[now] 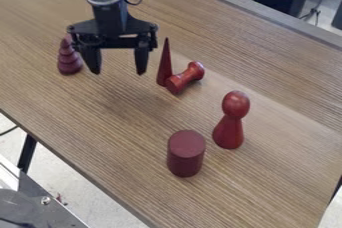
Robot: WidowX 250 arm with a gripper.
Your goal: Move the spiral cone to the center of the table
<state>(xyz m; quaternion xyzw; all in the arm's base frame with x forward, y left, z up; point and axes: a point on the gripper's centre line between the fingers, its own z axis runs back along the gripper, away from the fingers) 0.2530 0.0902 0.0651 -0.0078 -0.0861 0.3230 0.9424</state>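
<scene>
The claw point(118, 72) hangs over the bench point(87, 137) with its 2 fingers spread wide and nothing between them. Just beside it, past the finger on the left as I look on, stands the spiral cone point(69, 59), close to that finger's outer side. I can't tell whether the 2 touch. So I'd say the job is at the reaching stage, with the grasp to come.

What it calls for now, to my mind, is a shift sideways until the ringed piece sits between the 2 fingers, then a drop, a squeeze low on the fat rings and a lift. The claw ought to rise a little before it shifts, or that near finger could knock the piece over. After that comes the carry toward the middle of the bench, back past where the claw hangs now. On the claw's other side, the slim cone point(165, 67) and the spool-shaped piece point(185, 78) lie near, so the path wants some care there.

As for how it sits, the spiral cone is upright: broad base down on the wood, narrow tip pointing up, its long axis vertical, roughly in line with the downward fingers.
</scene>
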